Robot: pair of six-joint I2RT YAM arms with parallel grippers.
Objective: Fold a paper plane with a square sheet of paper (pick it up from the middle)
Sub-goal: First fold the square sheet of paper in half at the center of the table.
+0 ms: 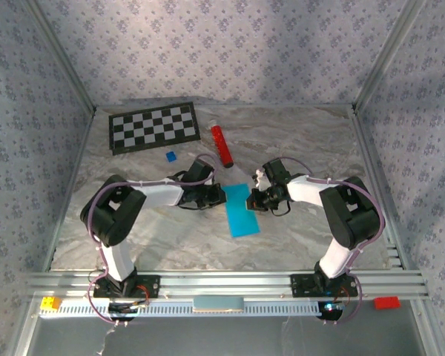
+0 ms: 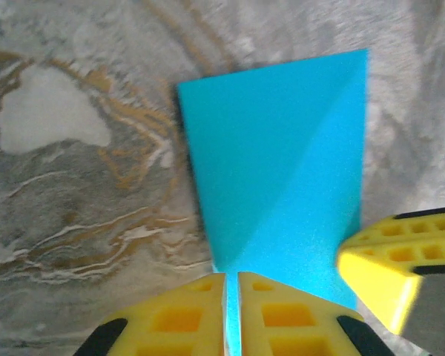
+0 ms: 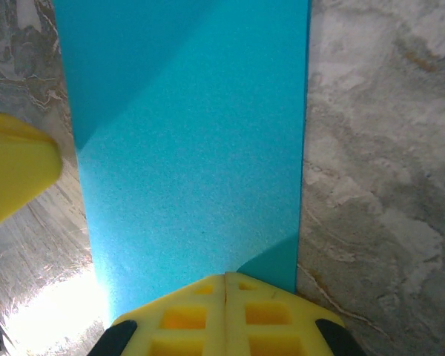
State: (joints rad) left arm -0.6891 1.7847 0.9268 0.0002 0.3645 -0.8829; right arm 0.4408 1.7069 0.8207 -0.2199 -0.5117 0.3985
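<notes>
The square sheet of paper [image 1: 241,210] is bright cyan-blue and lies flat on the marble table as a long rectangle, apparently folded in half; no paper plane shape is in view. My left gripper [image 1: 221,196] sits at its upper left edge. In the left wrist view the paper [image 2: 282,148] shows a diagonal shadow, and the left gripper [image 2: 231,276] has its jaws together but for a thin slit, tips over the paper's edge. My right gripper [image 1: 254,200] is at the upper right edge. In the right wrist view it [image 3: 225,276] is shut, tips over the paper [image 3: 193,148].
A checkerboard [image 1: 153,127] lies at the back left, with a red cylinder [image 1: 222,144] and a tiny dark-blue block [image 1: 170,156] beside it. A yellow block [image 1: 50,302] and a red block [image 1: 386,302] rest on the front rail. Patterned walls enclose the table.
</notes>
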